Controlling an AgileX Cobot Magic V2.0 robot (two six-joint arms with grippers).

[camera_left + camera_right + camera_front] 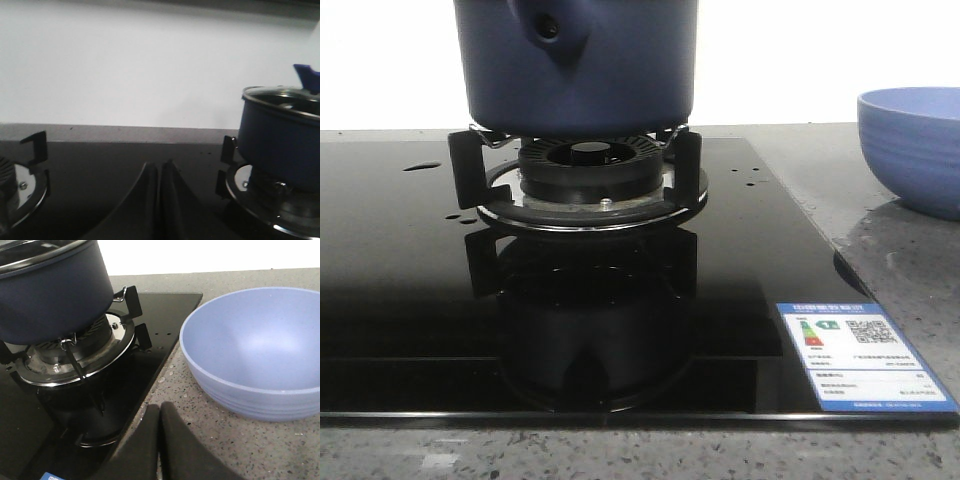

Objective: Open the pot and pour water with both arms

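The dark navy pot (575, 70) sits on the burner grate (580, 180) of the black glass stove, its handle socket with a round hole facing me. The left wrist view shows the pot (280, 140) with a glass lid (285, 97) and blue knob on it. The right wrist view shows the pot and lid too. My left gripper (159, 167) is shut and empty over the stove glass, well clear of the pot. My right gripper (160, 410) is shut and empty over the stove's edge, between pot and bowl. Small water drops (420, 166) lie on the glass.
A light blue ribbed bowl (915, 145) stands on the speckled grey counter right of the stove; it also shows in the right wrist view (255, 350). A second burner (20, 190) lies left of the pot. An energy label (860, 355) is on the stove's front right corner.
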